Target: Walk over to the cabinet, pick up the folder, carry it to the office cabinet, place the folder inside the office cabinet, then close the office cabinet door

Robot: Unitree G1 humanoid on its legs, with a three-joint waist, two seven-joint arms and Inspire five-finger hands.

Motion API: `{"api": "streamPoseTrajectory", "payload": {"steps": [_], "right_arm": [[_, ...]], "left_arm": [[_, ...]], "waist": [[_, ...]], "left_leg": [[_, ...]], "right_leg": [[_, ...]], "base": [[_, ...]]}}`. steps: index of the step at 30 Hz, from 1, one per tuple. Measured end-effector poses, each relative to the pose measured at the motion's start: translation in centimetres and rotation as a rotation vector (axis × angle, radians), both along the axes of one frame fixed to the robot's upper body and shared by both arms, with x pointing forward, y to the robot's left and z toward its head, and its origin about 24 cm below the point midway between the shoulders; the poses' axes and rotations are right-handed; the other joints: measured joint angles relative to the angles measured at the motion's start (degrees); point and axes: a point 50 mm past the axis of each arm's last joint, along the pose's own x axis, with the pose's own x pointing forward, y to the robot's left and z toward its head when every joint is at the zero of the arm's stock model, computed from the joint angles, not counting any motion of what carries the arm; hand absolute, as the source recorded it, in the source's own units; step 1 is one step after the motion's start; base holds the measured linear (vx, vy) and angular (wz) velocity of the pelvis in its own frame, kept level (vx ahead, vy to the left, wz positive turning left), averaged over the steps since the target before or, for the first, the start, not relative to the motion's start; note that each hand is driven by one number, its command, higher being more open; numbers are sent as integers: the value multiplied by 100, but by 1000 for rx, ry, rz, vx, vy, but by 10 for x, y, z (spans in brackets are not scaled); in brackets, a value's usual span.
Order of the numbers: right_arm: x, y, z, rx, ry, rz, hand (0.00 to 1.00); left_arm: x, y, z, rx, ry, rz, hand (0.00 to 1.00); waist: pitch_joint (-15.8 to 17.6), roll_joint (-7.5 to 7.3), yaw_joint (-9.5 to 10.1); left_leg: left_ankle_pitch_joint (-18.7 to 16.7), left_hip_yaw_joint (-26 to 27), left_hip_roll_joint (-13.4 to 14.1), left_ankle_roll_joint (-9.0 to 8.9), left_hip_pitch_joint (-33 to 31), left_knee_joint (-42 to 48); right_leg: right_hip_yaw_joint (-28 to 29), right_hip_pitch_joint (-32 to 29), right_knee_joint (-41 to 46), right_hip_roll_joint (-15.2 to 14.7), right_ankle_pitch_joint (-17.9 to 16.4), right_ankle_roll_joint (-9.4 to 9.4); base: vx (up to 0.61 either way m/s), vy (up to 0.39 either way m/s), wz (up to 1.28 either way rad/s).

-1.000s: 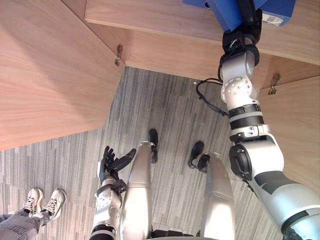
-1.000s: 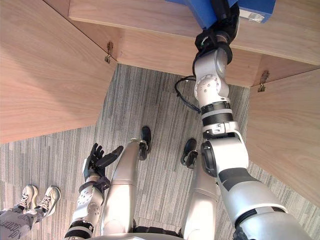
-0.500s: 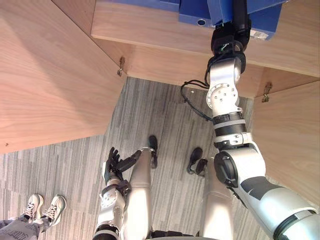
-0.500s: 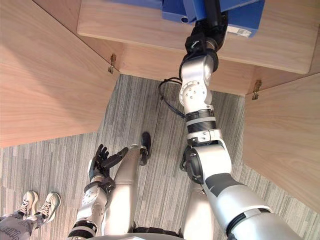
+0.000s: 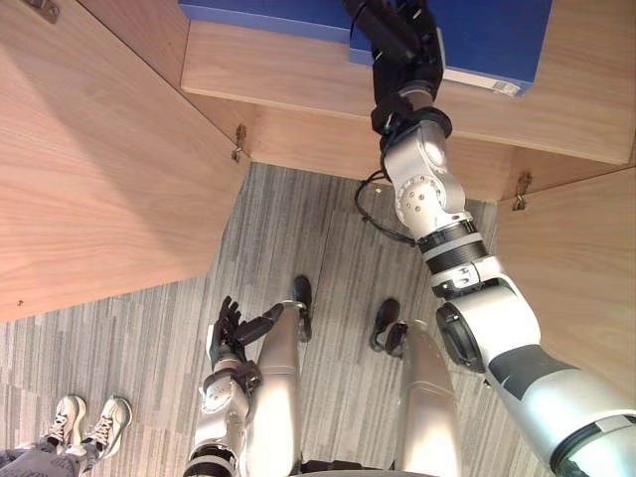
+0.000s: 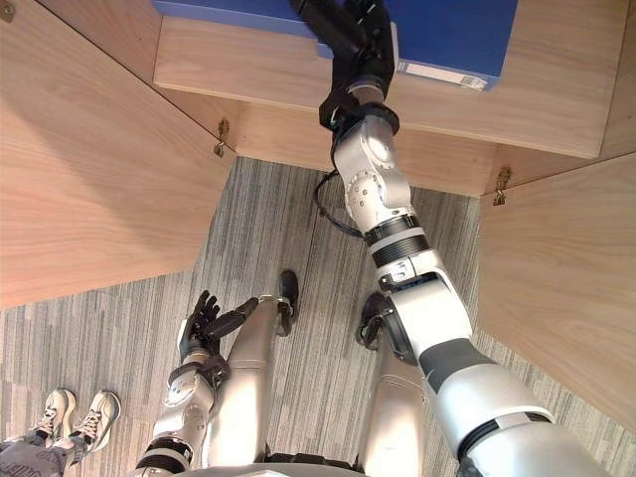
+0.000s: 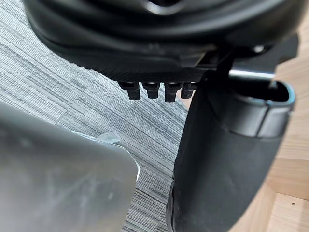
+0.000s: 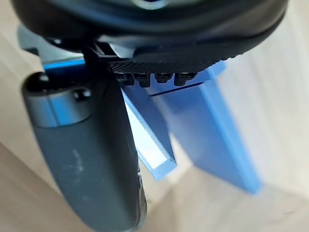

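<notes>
A blue folder (image 5: 487, 40) with a white label lies on the wooden shelf (image 5: 298, 75) of the office cabinet, its edge over the shelf's front. My right hand (image 5: 397, 45) reaches up to the folder's left end with its fingers straight, open and not gripping. In the right wrist view the folder (image 8: 212, 125) stands past the thumb (image 8: 91, 145), apart from it. My left hand (image 5: 231, 333) hangs low by my side, open and holding nothing.
A second blue folder (image 5: 258, 12) lies on the same shelf to the left. The cabinet's left door (image 5: 99, 169) and right door (image 5: 576, 288) both stand swung out toward me. A person's white shoes (image 5: 89, 417) stand on the grey carpet at lower left.
My right hand has let go of the blue folder, straightened its fingers and swung left along the folder's front. The camera has shifted, showing more of the shelf. The left hand stays still.
</notes>
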Motion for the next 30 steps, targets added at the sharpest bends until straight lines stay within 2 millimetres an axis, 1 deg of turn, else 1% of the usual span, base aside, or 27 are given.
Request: {"api": "streamPoseTrajectory", "payload": {"steps": [1,3,8,10,12,21,23,25,28,30], "right_arm": [[1,-1,-2,-19,6,0,0],[5,-5,-10,-120,26,-9,0],[13,-17,-21,-341,62,-39,0],[15,-24,-25,-408,71,-53,0],[16,-30,-26,-422,78,-66,0],[17,-54,-19,-450,73,-138,0],[17,-56,-10,-498,47,-184,0],[17,-62,4,-550,14,-243,0],[19,-69,6,-559,32,-266,0],[20,-70,7,-584,36,-266,0]], "left_arm": [[0,0,0,0,2,0,100],[-1,0,-2,-2,6,-5,100],[-3,0,-4,-7,12,-17,100],[-3,0,-5,-5,13,-32,100],[-3,0,-5,-4,11,-43,100],[-3,0,-6,-6,8,-53,100],[-3,0,-5,-9,2,-55,100],[0,0,-2,-5,-21,-54,100],[1,0,-1,-4,-25,-55,100],[1,0,-1,-4,-26,-55,100]], "waist": [[0,0,-2],[0,0,-6],[0,0,-17],[0,0,-17],[-1,0,-17],[0,0,-25],[-1,0,-35],[0,-1,-38],[0,-1,-31],[0,0,-32]], "left_leg": [[7,2,-2,3,0,-16],[40,5,-14,13,0,-82],[73,1,-28,11,34,-157],[88,-2,-35,4,73,-202],[99,-3,-38,-3,83,-227],[114,7,-42,-4,75,-302],[123,11,-42,-5,-21,-305],[162,0,-46,-4,-185,-323],[172,-15,-56,-1,-211,-352],[172,-14,-56,-1,-211,-359]], "right_leg": [[-4,2,-21,0,11,1],[-19,8,-74,0,49,8],[-46,47,-147,-2,77,13],[-58,91,-177,-5,83,14],[-60,98,-193,-6,85,12],[-69,72,-252,-5,91,11],[-64,-30,-260,-6,91,10],[-81,-192,-238,-7,110,4],[-115,-213,-240,-20,111,4],[-130,-215,-248,-24,111,4]], "base": [[0,0,0],[0,0,0],[-2,-7,0],[-4,-18,1],[-12,-34,2],[-5,-23,0],[-11,-33,-1],[-9,-31,2],[15,-31,4],[19,-32,1]]}}
